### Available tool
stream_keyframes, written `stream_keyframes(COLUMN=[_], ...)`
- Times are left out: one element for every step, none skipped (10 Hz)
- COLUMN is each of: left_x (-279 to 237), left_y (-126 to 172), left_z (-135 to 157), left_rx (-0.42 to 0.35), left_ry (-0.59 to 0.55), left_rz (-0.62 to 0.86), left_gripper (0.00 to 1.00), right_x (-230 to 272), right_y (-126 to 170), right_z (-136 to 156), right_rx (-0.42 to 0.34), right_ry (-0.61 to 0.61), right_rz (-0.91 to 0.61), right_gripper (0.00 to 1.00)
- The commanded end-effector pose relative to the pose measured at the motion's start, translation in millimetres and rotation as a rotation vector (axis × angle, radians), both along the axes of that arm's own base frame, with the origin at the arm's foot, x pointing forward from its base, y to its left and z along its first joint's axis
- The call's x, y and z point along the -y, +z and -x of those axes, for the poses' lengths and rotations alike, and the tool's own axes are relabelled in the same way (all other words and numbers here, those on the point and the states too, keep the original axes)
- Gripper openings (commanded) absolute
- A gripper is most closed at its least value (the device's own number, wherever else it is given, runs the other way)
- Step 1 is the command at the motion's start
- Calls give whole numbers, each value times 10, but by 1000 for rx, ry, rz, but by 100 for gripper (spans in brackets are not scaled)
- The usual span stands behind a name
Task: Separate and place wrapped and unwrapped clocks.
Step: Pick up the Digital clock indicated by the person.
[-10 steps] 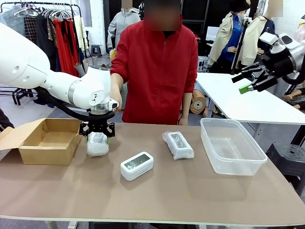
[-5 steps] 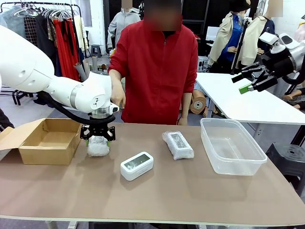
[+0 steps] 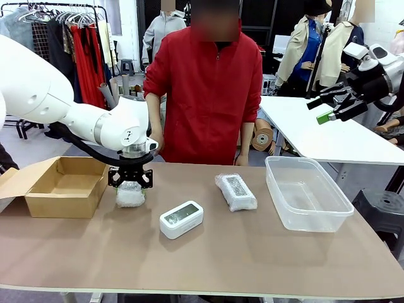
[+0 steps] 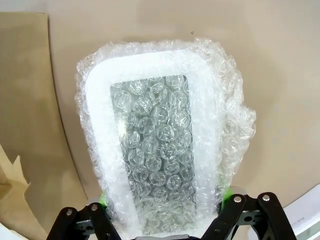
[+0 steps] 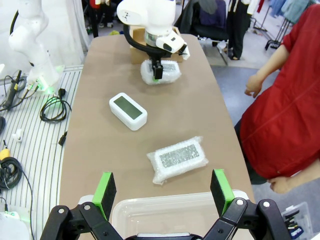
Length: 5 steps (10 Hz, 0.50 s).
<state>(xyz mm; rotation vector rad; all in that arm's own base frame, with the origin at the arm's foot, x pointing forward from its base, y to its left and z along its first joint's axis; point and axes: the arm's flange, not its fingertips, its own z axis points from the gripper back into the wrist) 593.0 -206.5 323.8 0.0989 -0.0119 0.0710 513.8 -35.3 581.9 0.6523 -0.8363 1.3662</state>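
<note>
From the front, the left gripper [image 3: 129,184] stands straight down over a bubble-wrapped clock [image 3: 130,196], its jaws clamped on the bundle's upper part. The bundle lies flat on the brown table [image 3: 252,252], just beside the open cardboard box [image 3: 57,205]. Toward the middle lies the bare white digital clock [image 3: 181,218], screen up. Past it the second wrapped clock [image 3: 235,191] lies flat, near the clear plastic tub [image 3: 309,218]. A person in a red jacket [image 3: 211,82] stands at the far side. The right gripper [image 3: 332,112] hangs high at the right, well away from the table, its jaws spread with nothing between them.

Looking along the left fingers, the bubble-wrapped clock [image 4: 155,155] lies between them, dark face showing through the bubbles. The green pads [image 4: 226,193] press into the wrap on both sides.

From the right wrist, the right gripper [image 5: 162,192] gapes wide, its green fingers [image 5: 105,192] far apart above the tub's rim [image 5: 175,201]. Beyond lie the second wrapped clock [image 5: 177,159] and the white clock [image 5: 128,110]. At the table's far end the left gripper [image 5: 157,70] grips its bundle [image 5: 167,75].
</note>
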Motion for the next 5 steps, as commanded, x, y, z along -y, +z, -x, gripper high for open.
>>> stream_keyframes(left_x=[-72,-74,-64,-48,-50], left_y=[20,52,108,186,316], left_z=[-10,-8,5,18,25], left_rx=[-1,3,7,7,3], left_ry=[6,8,6,0,-6], left_rz=[-8,-11,-16,-16,-7], left_gripper=[31,12,0,0,0], right_x=[-11,-11,-11,-11,-11], right_y=[14,14,14,14,14], right_z=[4,4,4,4,4], right_rx=[3,3,3,3,3], right_ry=[3,3,3,3,3], right_rz=[-2,-2,-2,-2,-2], right_gripper=[100,100,100,100,100])
